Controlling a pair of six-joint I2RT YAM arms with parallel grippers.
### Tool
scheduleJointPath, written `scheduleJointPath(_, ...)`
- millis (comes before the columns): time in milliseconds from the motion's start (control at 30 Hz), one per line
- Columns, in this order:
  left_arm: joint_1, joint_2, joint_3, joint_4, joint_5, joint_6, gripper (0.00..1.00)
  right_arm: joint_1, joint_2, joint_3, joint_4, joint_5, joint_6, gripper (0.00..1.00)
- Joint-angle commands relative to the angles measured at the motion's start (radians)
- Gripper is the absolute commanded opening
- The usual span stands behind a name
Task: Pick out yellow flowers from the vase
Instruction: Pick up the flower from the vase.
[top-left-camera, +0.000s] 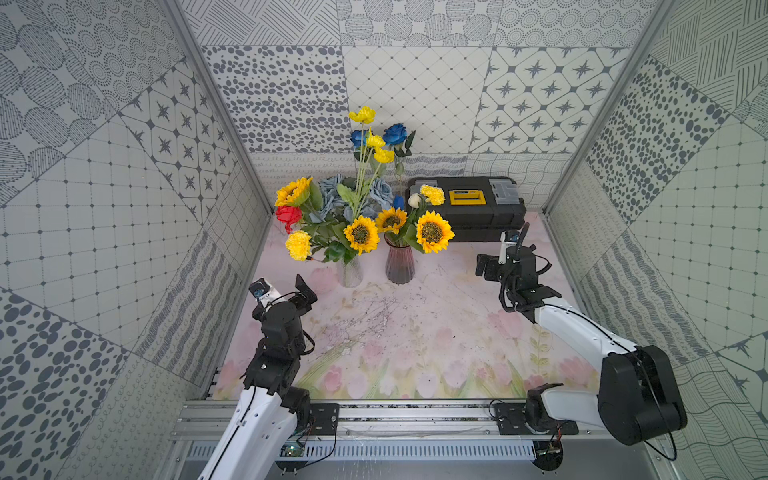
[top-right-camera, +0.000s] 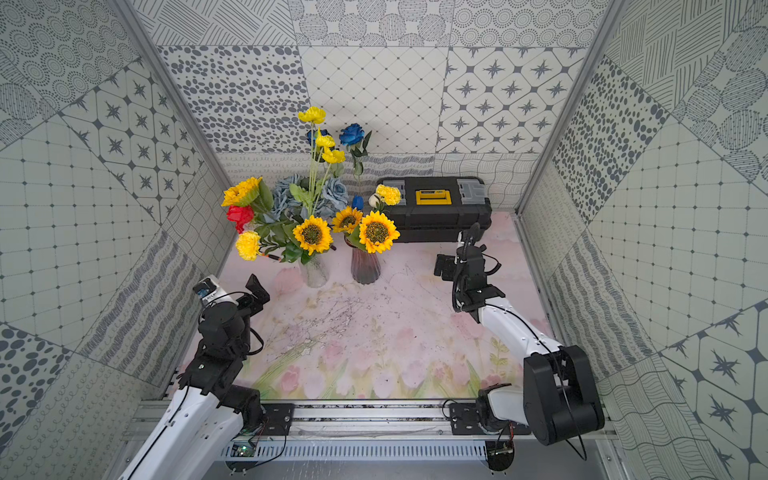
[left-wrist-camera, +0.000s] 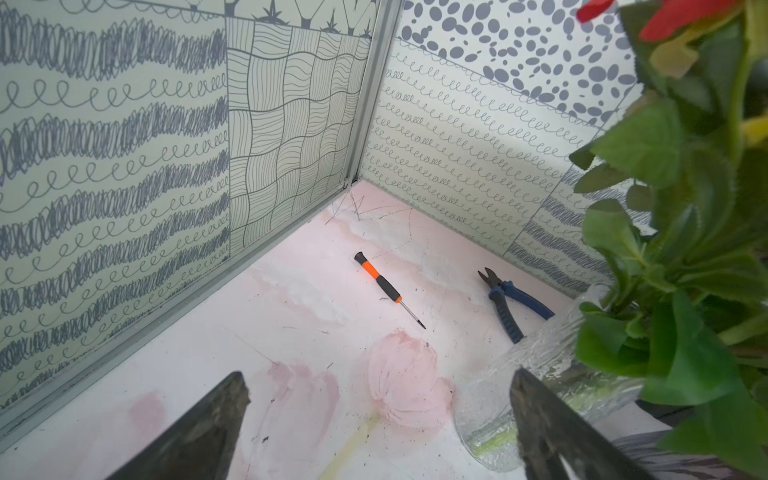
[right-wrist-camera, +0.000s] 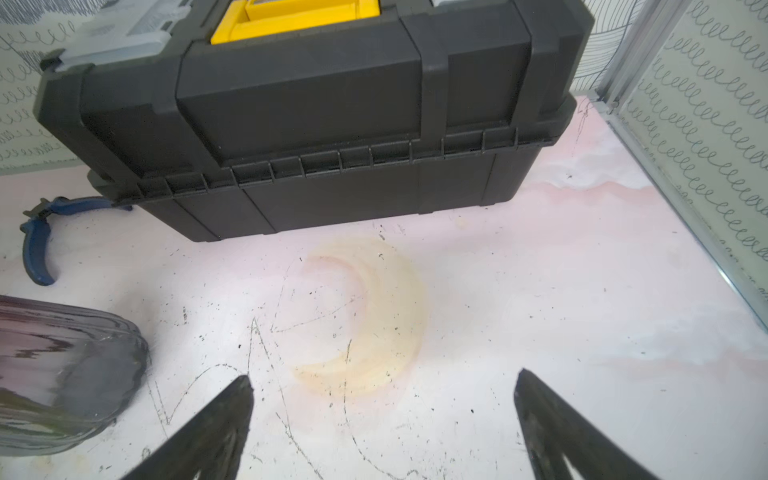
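Two sets of jaws spread fully, holding nothing: left gripper (left-wrist-camera: 378, 376) near the clear ribbed glass vase (top-left-camera: 351, 272), then the purple ribbed glass vase (top-left-camera: 400, 266), then right gripper (right-wrist-camera: 384, 376). Better to pinch one stem low and lift straight up. Clear vase: yellow flowers (top-left-camera: 360, 235) among grey-blue roses (top-left-camera: 332, 191) and a red rose (top-left-camera: 288, 215). Purple one: more sunflowers (top-left-camera: 434, 231), a yellow pompom (top-left-camera: 432, 194), a white bud (top-left-camera: 414, 200).

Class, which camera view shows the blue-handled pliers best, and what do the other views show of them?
The left wrist view: the pliers lie in the open there, with jaws and both handles plain. The right wrist view shows mainly their handles, beside the toolbox. Neither top view shows them.
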Motion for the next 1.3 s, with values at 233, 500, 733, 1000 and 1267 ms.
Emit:
scheduleJointPath(233, 0.081, 0.134, -0.077, 0.366, 0.367, -0.109, 0.98, 0.006, 0.028, 0.035, -0.013, -0.052, 0.007, 0.98)
scheduleJointPath(500, 0.134, 0.356, -0.085, 0.745, 0.638, -0.065, 0.88, 0.006, 0.078, 0.049, -0.010, -0.078, 0.010, 0.98)
scheduleJointPath(733, 0.133, 0.497, 0.011, 0.856, 0.785, -0.050, 0.82, 0.006, 0.124, 0.076, -0.041, -0.091, 0.012, 0.98)
scheduleJointPath(1000, 0.134, 0.599, 0.067, 0.939, 0.866, -0.064, 0.64, 0.006, 0.137, 0.078, -0.047, -0.093, 0.010, 0.98)
scheduleJointPath(1267, 0.134, 0.609, 0.081, 0.962, 0.807, -0.049, 0.56, 0.005, 0.159, 0.090, -0.059, -0.114, 0.018, 0.98)
